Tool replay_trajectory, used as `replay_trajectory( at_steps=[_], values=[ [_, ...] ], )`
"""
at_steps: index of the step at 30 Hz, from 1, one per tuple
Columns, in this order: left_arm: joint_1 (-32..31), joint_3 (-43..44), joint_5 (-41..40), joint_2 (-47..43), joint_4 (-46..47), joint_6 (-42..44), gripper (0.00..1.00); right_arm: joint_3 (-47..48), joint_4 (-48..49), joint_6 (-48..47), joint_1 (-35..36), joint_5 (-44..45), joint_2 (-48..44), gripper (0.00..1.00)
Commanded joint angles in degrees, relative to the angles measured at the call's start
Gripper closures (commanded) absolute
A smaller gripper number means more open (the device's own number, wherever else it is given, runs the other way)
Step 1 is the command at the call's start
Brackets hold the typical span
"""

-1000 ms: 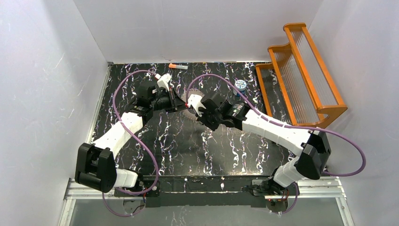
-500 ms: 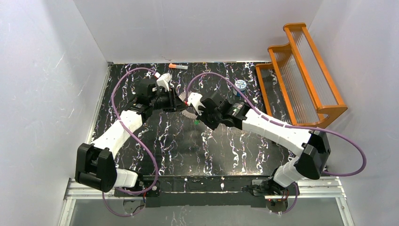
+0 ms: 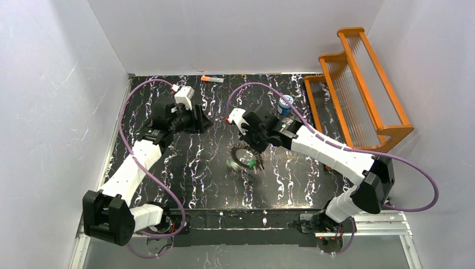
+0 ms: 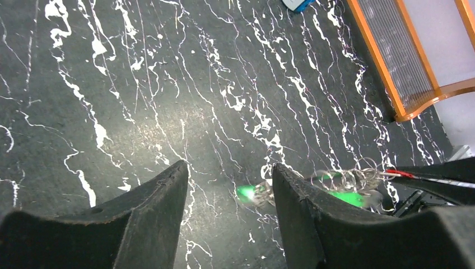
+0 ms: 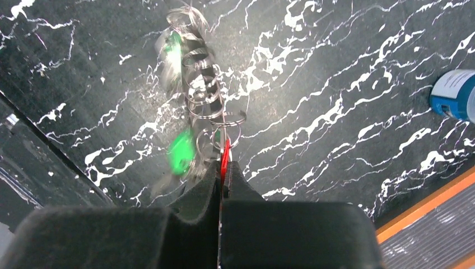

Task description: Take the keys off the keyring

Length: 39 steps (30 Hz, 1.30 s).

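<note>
Right claw [image 5: 224, 166] pinches the red plastic-headed key [image 5: 225, 154]; the silvery looped-wire keyring [image 5: 203, 96] and two green-headed keys [image 5: 181, 151] dangle over the black white-veined table's [image 3: 213, 182] middle. Left claw [image 4: 229, 168] gapes, empty.

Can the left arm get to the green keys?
Probably yes. The left gripper is open, and nothing stands between it and the green keys. They look blurred, maybe swinging, while the right gripper pinches the red key.
</note>
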Motion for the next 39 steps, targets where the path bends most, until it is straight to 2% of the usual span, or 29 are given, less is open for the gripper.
replay_trajectory(
  at_steps=[1, 8, 13, 23, 31, 39],
  values=[
    [0.2, -1.5, -1.8, -4.6, -0.6, 4.0, 0.44, 2.5, -1.4, 1.1, -0.5, 0.4, 0.1, 0.99],
    [-0.6, -3.3, 7.1, -5.1, 2.9, 4.3, 0.43, 1.9, -0.9, 1.0, -0.7, -1.6, 0.4, 0.99],
    [-4.0, -4.1, 11.0, -4.0, 5.0, 4.4, 0.43, 1.4, -0.6, 0.4, -1.1, -2.7, 0.1, 0.99],
    [-14.1, -5.8, 11.2, -1.1, 7.5, 8.0, 0.43, 1.5, 1.2, 0.5, -2.5, -6.1, 2.0, 0.99],
    [-16.7, -8.1, 14.0, 0.3, 12.6, 9.3, 0.49, 1.7, 2.0, 0.9, -3.2, -9.0, 3.0, 0.99],
    [-18.6, -10.5, 10.9, -2.8, 16.3, 12.5, 0.51, 3.1, 1.1, 1.5, -3.5, -12.0, 2.8, 0.99]
  ],
)
